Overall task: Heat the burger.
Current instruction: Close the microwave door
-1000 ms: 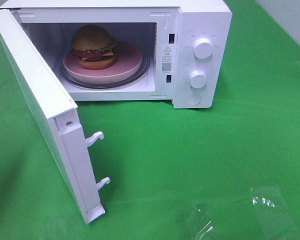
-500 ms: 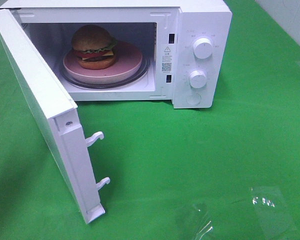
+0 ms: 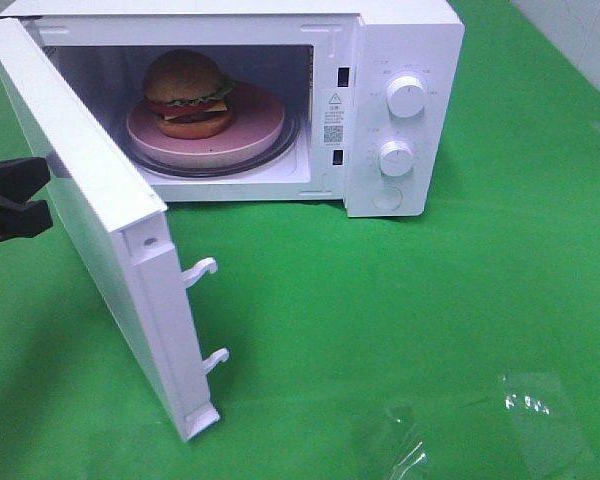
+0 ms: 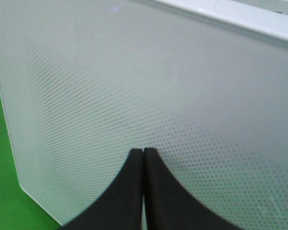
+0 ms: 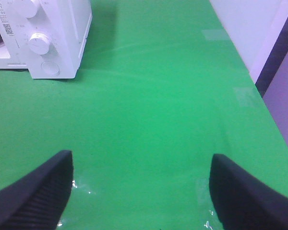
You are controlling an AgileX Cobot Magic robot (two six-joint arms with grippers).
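The burger (image 3: 187,92) rests on a round pink plate (image 3: 255,130) inside the white microwave (image 3: 405,50), on the glass turntable. The microwave door (image 3: 90,200) stands open, hinged on the left. My left gripper (image 3: 42,192) is shut and sits at the door's outer face. In the left wrist view its black fingertips (image 4: 134,163) are pressed together right against the dotted door panel (image 4: 134,81). My right gripper (image 5: 139,167) hangs open over bare green cloth, well to the right of the microwave (image 5: 48,28). It holds nothing and is out of the exterior high view.
Two knobs (image 3: 407,97) (image 3: 395,158) and a round button (image 3: 387,197) are on the microwave's right panel. Two latch hooks (image 3: 202,270) stick out of the door's edge. Clear plastic patches (image 3: 535,410) lie on the green cloth (image 3: 430,320) at the front right.
My left gripper has come in from the left edge up to the door's outer face. The door has swung slightly toward the microwave. The right gripper stays open.
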